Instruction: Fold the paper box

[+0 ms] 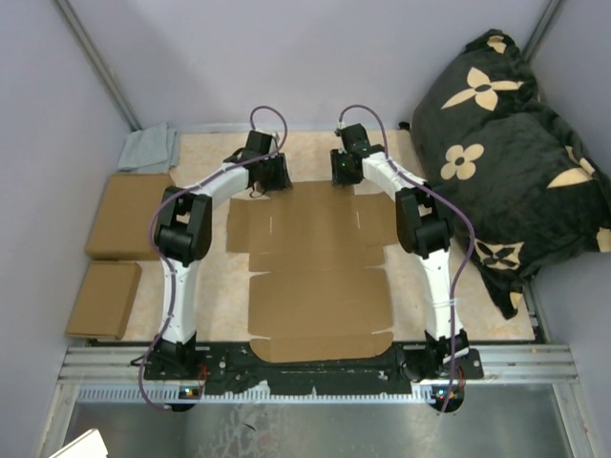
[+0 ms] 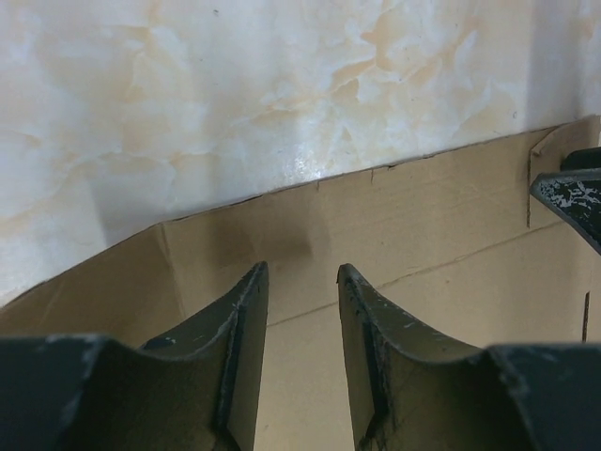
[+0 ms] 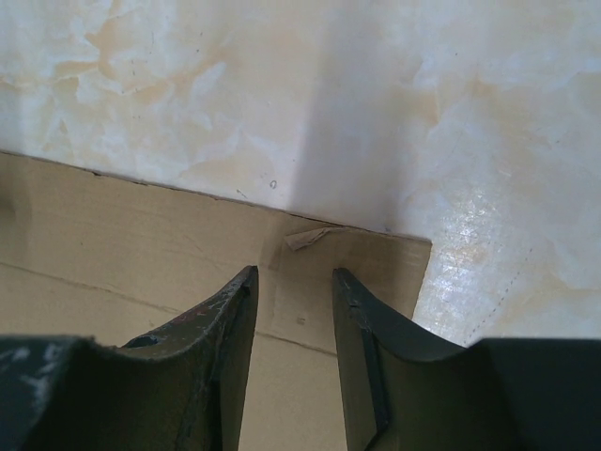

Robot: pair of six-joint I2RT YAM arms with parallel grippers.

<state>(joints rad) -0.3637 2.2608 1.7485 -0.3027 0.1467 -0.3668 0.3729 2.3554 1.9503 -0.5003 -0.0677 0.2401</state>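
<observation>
End effectors [image 2: 300,272] [image 3: 293,272] over flat paper box [image 1: 320,277]

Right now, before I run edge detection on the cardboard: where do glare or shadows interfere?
Left wrist: a glare patch on the marbled tabletop beyond the far edge of the paper box, and a shadow ahead of the left gripper. Right wrist: a broad shadow band crosses the tabletop beyond the right gripper, glare to its right. Top external: even light, no glare on the box.

Bare desk [image 1: 310,153] lies open beyond the far edge of the flat paper box [image 1: 320,277]. A black flower-patterned cushion [image 1: 506,143] crowds the right side; two cardboard boxes [image 1: 129,215] and a grey cloth [image 1: 148,148] line the left.
</observation>
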